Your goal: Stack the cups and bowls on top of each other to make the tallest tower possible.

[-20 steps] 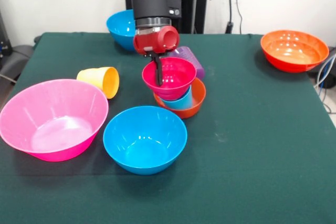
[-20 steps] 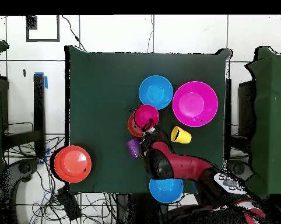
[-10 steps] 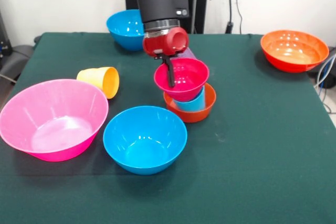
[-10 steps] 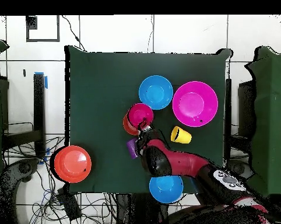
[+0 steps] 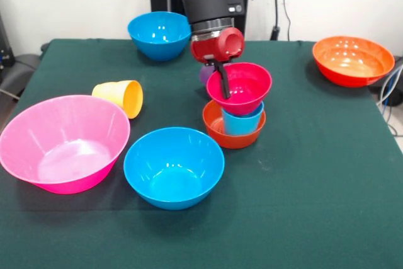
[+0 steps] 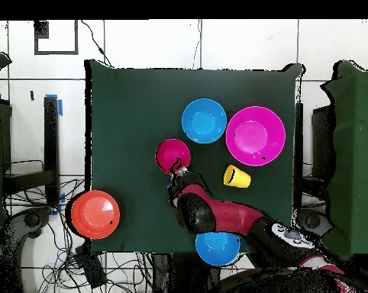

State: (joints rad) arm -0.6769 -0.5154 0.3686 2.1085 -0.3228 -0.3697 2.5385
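Big glossy pink plastic bowl (image 5: 63, 142), front left. Yellow plastic tumbler (image 5: 119, 97), tipped on its side. Medium blue bowl (image 5: 173, 166), front centre. Tower: small orange-red bowl (image 5: 217, 131), light blue cup (image 5: 242, 121), small magenta bowl (image 5: 242, 87) topmost, its rim clamped by the gripper (image 5: 221, 81). Wide orange bowl (image 5: 352, 60), far right.

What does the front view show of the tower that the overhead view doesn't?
Only the front view shows the layers: the small orange-red bowl at the base and the light blue cup above it. Only the overhead view shows the tower's place on the whole table, with the arm crossing from below. Both show the small magenta bowl on top, with the gripper at its rim.
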